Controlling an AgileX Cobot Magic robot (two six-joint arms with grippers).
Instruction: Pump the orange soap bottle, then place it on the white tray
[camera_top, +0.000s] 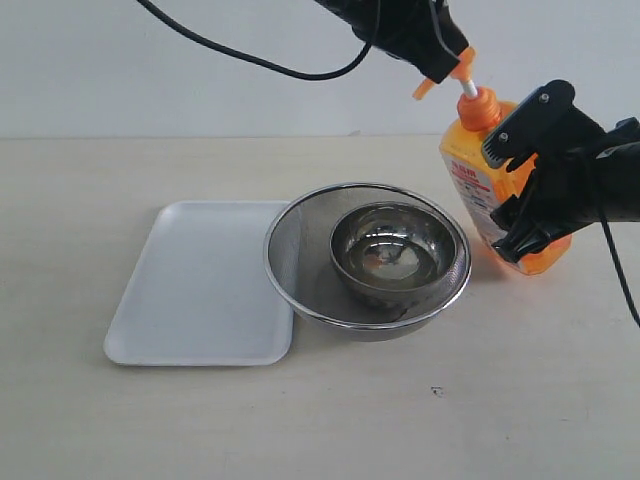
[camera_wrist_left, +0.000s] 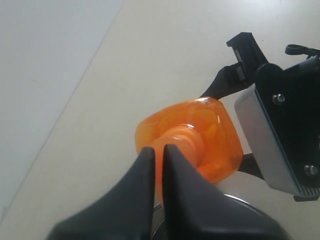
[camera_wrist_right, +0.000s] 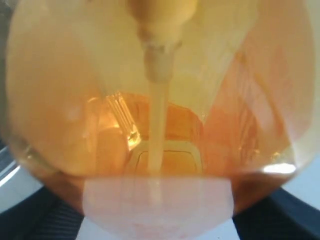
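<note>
The orange soap bottle (camera_top: 478, 165) leans toward the middle at the right of the table, and I cannot tell whether its base touches the table. My right gripper (camera_top: 505, 198) is shut on its body, one finger on each flat side. The translucent orange body (camera_wrist_right: 160, 100) fills the right wrist view, with the dark fingers (camera_wrist_right: 292, 215) at its edges. My left gripper (camera_top: 440, 58) comes down from above onto the orange pump head (camera_top: 462, 68), whose white stem shows. In the left wrist view its jaws (camera_wrist_left: 159, 150) stand shut over the bottle's collar (camera_wrist_left: 192, 142). The white tray (camera_top: 190, 290) lies at the left.
A round steel mesh strainer (camera_top: 290, 262) holding a metal bowl (camera_top: 395, 250) sits between the tray and the bottle, overlapping the tray's right edge. A black cable (camera_top: 250, 58) hangs across the back. The right gripper's body (camera_wrist_left: 280, 130) is close beside the bottle.
</note>
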